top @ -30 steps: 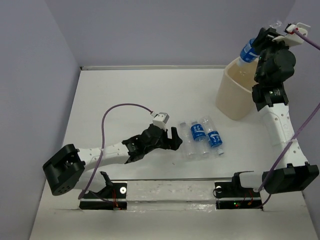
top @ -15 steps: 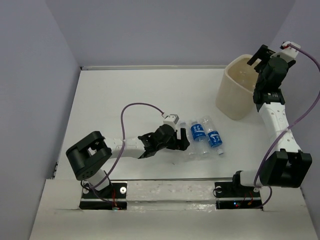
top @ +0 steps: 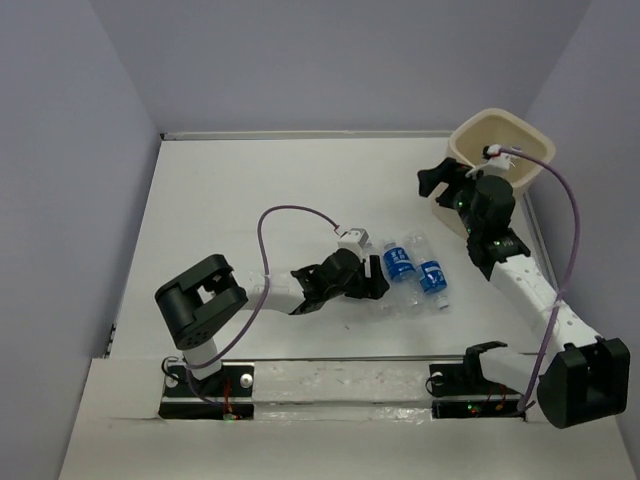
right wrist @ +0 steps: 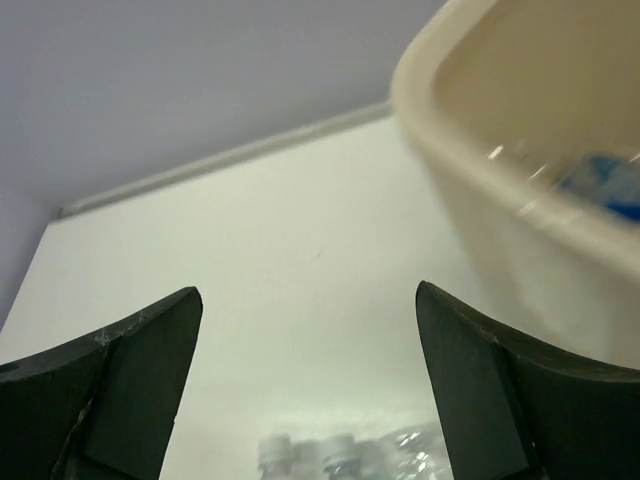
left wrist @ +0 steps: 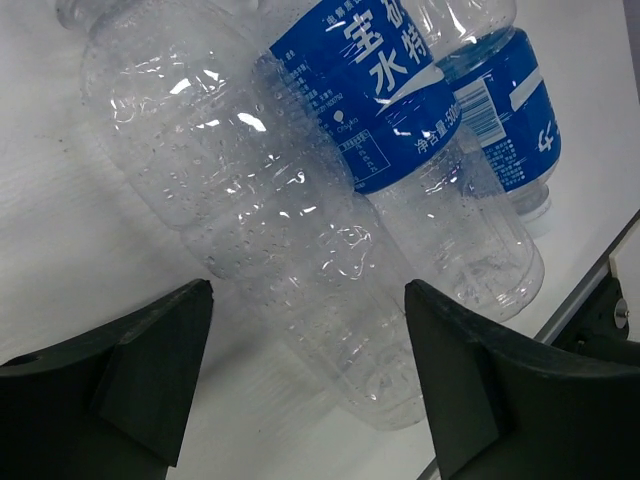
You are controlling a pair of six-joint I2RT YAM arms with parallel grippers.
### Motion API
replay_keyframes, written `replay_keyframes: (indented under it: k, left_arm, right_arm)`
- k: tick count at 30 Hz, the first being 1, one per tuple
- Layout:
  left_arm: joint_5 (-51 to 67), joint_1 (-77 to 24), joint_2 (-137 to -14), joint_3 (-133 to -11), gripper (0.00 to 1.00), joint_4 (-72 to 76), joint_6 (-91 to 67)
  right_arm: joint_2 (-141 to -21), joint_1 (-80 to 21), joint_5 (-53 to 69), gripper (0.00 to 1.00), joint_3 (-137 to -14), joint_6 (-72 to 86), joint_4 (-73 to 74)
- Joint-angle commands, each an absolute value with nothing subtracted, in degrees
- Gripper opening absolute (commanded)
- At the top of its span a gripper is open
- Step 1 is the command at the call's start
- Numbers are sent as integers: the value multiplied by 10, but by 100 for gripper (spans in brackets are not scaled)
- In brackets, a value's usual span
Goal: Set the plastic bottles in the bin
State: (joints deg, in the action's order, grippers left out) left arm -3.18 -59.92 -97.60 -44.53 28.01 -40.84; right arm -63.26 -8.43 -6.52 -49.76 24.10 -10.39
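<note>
Top external: left arm stretched low, left pincer wide astride a bottle; right pincer wide, empty, beside the bin.

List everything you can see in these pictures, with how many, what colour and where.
unlabelled bottle: one, clear, lying on the table between the left gripper's fingers
labelled bottles: two, clear with blue labels, lying side by side just right of the unlabelled one
binned bottle: at least one, blue label showing, blurred, inside the bin
bin: one, beige, far right corner of the table
table: one, white
walls: lavender, round the far and side edges
cables: two, purple, one looping off each arm
left gripper: black, open, astride the unlabelled bottle
right gripper: black, open, empty, just left of the bin
</note>
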Motion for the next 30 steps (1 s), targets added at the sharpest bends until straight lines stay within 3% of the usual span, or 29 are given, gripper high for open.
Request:
replay_keyframes:
  k: [1, 7, 16, 18, 21, 23, 27, 30]
  left_arm:
    - [-70, -601, -982, -443, 77, 285, -404]
    - [-96, -601, -940, -392, 56, 284, -398]
    - [-123, -601, -854, -324, 31, 259, -391]
    - [-110, -601, -845, -320, 36, 260, -385]
    - [-95, -601, -848, -330, 69, 253, -376]
    - [-91, -601, -865, -344, 84, 244, -372]
    - [-96, -601, -891, -359, 84, 241, -370]
    - [-112, -601, -904, -361, 77, 240, -370]
  right_arm:
    - [-606, -165, 9, 92, -424, 293, -110]
    - [-563, -263, 30, 93, -348, 352, -114]
    - [-614, -345, 16, 96, -307, 388, -142]
    - [-624, -356, 10, 97, -312, 386, -139]
    - [-628, -356, 3, 98, -314, 382, -136]
    - [-629, -356, 4, 98, -316, 383, -136]
    - [-626, -356, 4, 98, -318, 383, -136]
    - [-621, -356, 3, 98, -320, 381, -135]
